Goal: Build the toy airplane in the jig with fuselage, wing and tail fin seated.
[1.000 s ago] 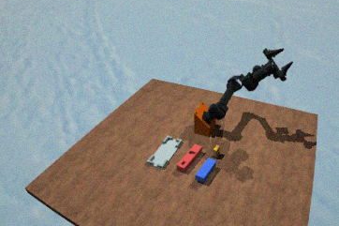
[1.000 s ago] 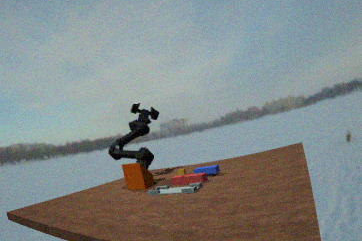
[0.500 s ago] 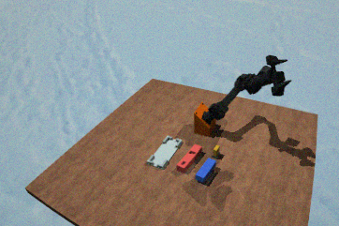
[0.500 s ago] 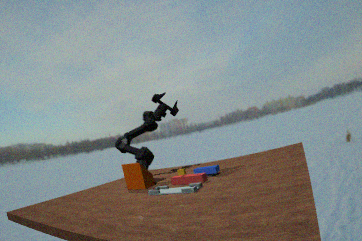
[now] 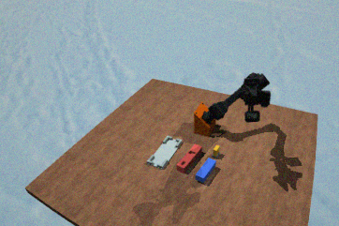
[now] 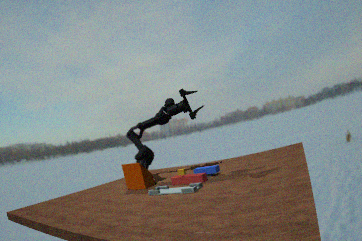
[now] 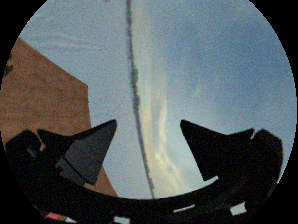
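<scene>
Arm raised high over the brown wooden bench (image 5: 94, 173), fingers (image 6: 193, 103) spread wide with nothing between them; all four parts lie on the bench.

We see the flat pale-grey jig plate (image 5: 164, 151), the long red block-shaped fuselage (image 5: 189, 158), the blue rectangular wing piece (image 5: 206, 170) and the small yellow tail fin block (image 5: 216, 149) side by side in front of the orange wedge-shaped base block (image 5: 203, 120), all well apart from the black gripper (image 5: 253, 113). We cannot make out sockets, tabs or the cradle's shape at this resolution. In the exterior view the red fuselage partly hides the yellow fin, and the orange block covers the arm's foot. The wrist view shows only two dark finger tips against sky, with a bench corner at left and a bit of the red fuselage at the bottom left edge.
</scene>
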Controlling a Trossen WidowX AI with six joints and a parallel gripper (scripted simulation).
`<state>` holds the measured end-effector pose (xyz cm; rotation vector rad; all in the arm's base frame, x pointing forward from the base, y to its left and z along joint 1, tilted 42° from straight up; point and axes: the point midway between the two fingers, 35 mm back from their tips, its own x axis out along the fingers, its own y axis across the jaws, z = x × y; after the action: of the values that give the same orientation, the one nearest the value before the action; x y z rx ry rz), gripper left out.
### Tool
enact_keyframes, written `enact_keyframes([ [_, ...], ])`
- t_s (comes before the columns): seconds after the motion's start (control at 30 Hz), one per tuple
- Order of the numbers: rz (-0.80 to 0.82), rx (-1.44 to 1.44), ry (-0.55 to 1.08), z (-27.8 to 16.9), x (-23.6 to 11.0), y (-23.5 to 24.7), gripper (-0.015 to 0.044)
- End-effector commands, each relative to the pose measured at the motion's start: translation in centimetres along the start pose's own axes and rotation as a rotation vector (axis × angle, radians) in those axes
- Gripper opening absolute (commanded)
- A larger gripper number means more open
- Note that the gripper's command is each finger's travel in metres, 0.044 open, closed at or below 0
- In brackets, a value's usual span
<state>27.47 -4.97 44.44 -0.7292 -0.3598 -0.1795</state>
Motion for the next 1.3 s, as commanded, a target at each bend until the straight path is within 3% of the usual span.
enact_keyframes([
  [0.0, 0.153, 0.082, 0.201, -5.9, 1.8, 3.0, 0.044],
  [0.17, 0.333, 0.209, 0.457, -13.1, 1.9, 7.0, 0.044],
  [0.33, 0.508, 0.378, 0.732, -19.8, -0.2, 11.1, 0.044],
  [0.63, 0.792, 0.822, 1.279, -27.7, -8.3, 17.9, 0.044],
  [0.83, 0.944, 1.287, 1.708, -28.5, -15.0, 21.0, 0.044],
  [1.27, 0.955, 1.345, 1.754, -28.5, -15.7, 22.1, 0.044],
])
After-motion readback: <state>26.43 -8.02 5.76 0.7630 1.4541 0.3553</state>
